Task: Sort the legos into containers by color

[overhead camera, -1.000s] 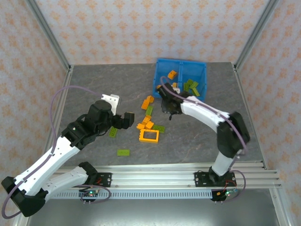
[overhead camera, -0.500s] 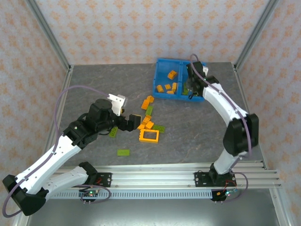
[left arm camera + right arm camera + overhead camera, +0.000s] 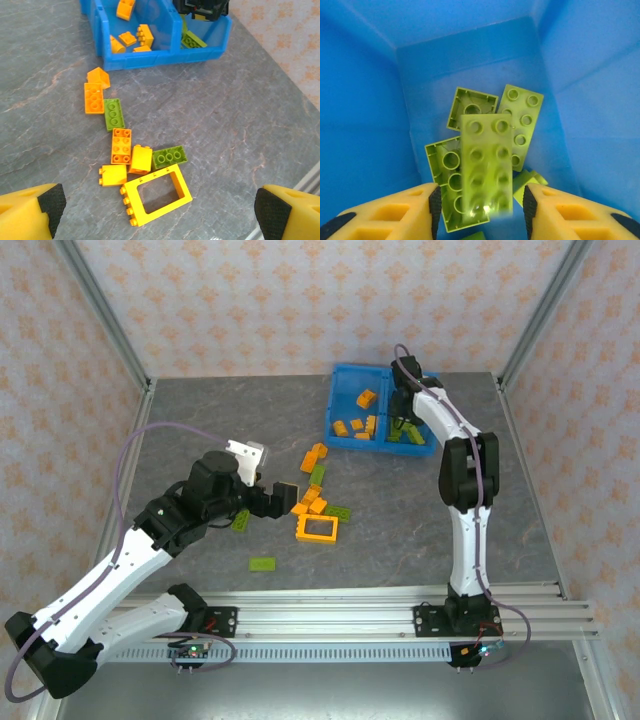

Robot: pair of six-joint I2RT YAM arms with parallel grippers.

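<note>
Since lime pieces belong in the right compartment of the blue bin [image 3: 150, 59], at one o'clock on the table [image 3: 200, 420], the right gripper [image 3: 480, 200] is posed above it. Its jaws are parted wider than the green brick [image 3: 485, 160] between them, which is judged released onto the green pile below. Orange bricks [image 3: 145, 35] are kept in the left compartment. The left gripper [image 3: 159, 207] is spread fully, empty, over the loose bricks at centre, orange frame [image 3: 150, 177] included. One stray green piece [image 3: 263, 563] is noted at seven o'clock.
</note>
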